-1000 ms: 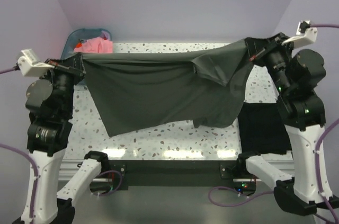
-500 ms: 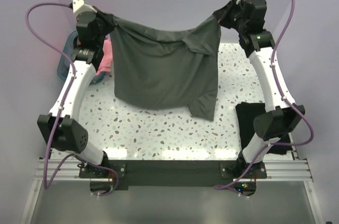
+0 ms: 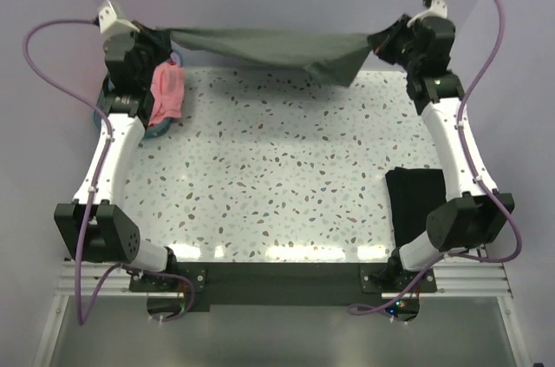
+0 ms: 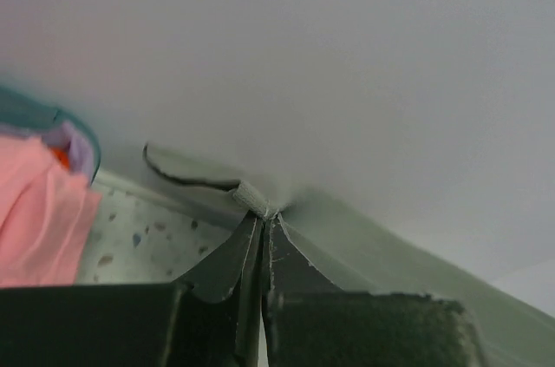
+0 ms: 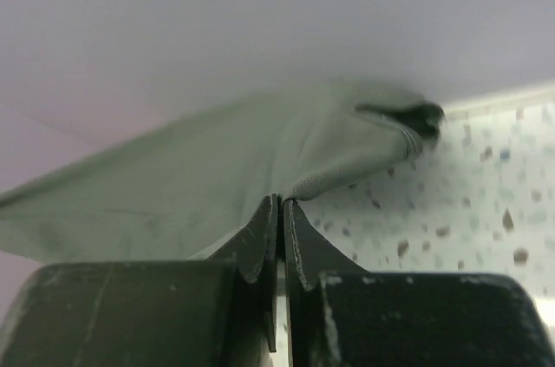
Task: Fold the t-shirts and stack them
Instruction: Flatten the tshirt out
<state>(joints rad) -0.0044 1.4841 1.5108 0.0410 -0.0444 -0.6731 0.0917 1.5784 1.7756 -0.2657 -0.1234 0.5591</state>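
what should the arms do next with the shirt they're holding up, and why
Probably draw both arms back toward the near edge while lowering them, to lay the olive-grey t-shirt flat on the table. It hangs stretched between the two shut pairs of jaws above the far edge, not yet spread for folding. Keep it left of the black t-shirt.

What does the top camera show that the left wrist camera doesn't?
Only the top view: the black shirt lying by the right arm, the right gripper, and the full olive shirt stretched between both grippers. Only the left wrist: the left gripper close up, shut on a hem of the olive shirt. Both: the olive shirt and the pink shirt.
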